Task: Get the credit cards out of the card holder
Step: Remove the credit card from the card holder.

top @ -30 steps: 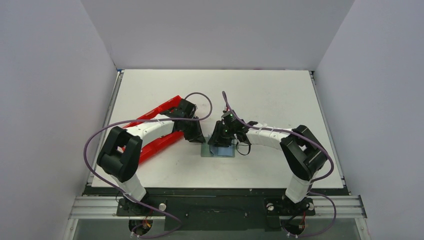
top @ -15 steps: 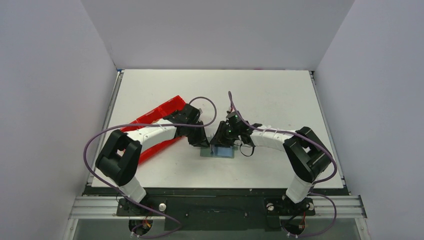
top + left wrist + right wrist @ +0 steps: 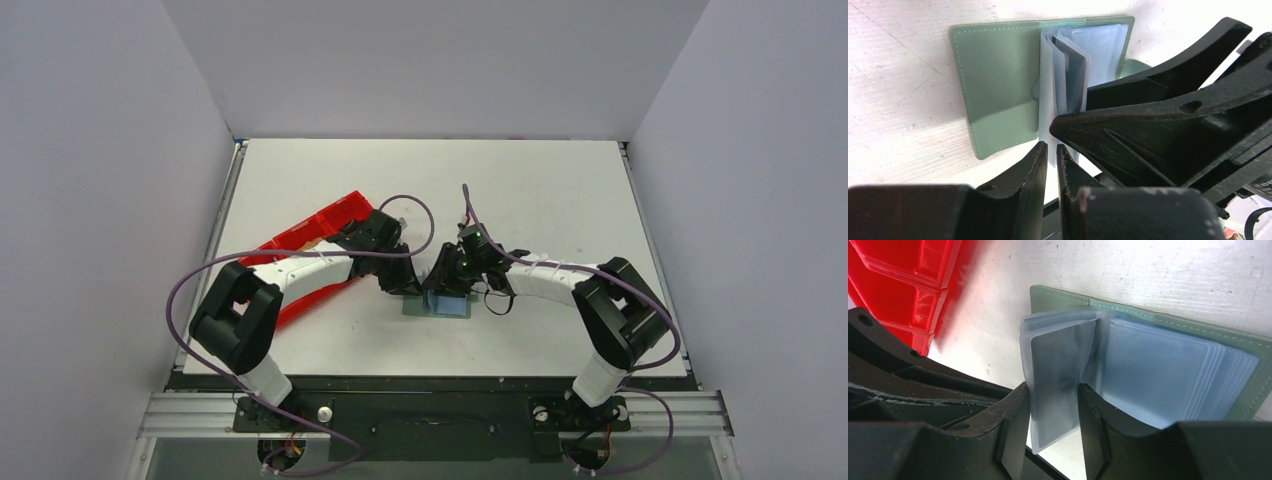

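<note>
the card holder (image 3: 455,306) lies open and flat on the white table (image 3: 540,190), about midway between left and right and toward the near side, a little to the right of the red tray (image 3: 322,225) that runs at a slant on the left. both arms reach in over it, the left gripper (image 3: 1052,147) from the left and the right gripper (image 3: 1052,390) from the right, their tips close together above the holder

in the left wrist view the grey-green cover is spread on the table and the clear sleeves (image 3: 1063,70) stand up from the spine like pages. a grey card (image 3: 1074,75) shows inside one raised sleeve, not yet drawn out

the left gripper's jaws are drawn narrow, only a thin slit between them; the lower edge of one sleeve runs down into that slit and looks pinched there

the right gripper's jaws stand partly apart with a raised sleeve filling the gap, its edges against both inner faces, but the jaws are opening and do not grip it. the other sleeves lie flat in a stack on the right half of the cover
</note>
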Robot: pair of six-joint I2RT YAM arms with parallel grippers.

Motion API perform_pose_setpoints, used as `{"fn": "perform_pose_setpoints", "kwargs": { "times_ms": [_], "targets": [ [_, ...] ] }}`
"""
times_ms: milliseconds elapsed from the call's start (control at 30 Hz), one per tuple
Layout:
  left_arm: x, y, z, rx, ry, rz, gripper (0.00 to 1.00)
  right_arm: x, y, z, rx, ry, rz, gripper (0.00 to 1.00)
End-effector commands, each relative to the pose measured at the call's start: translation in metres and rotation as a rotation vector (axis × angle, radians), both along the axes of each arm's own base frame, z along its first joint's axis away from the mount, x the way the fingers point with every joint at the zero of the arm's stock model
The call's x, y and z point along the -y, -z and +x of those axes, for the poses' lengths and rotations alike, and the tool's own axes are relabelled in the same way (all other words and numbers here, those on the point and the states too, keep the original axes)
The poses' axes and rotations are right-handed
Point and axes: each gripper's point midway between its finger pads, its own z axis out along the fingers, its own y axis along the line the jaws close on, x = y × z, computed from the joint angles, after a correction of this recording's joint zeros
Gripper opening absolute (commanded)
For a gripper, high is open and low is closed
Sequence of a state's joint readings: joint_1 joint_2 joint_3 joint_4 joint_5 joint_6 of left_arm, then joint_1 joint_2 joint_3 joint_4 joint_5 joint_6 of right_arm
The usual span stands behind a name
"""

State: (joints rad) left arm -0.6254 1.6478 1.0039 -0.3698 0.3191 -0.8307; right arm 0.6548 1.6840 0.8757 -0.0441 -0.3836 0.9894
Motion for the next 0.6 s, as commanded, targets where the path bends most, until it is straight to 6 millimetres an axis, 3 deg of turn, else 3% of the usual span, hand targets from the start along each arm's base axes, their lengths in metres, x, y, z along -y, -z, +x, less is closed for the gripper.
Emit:
{"fn": "perform_pose_setpoints", "kwargs": {
  "times_ms": [0,300,567],
  "targets": [
    [0.01,-0.016,0.011,0.05,0.01,-0.027,0.11,-0.004,-0.028,0.011,0.086,0.011,0.073,0.36],
    [0.009,-0.02,0.015,0.057,0.009,-0.008,0.1,0.002,-0.029,0.009,0.089,0.023,0.083,0.37],
    [0.01,-0.012,0.019,0.05,0.009,0.011,0.1,0.014,-0.024,0.004,0.081,0.048,0.065,0.28]
  ]
}}
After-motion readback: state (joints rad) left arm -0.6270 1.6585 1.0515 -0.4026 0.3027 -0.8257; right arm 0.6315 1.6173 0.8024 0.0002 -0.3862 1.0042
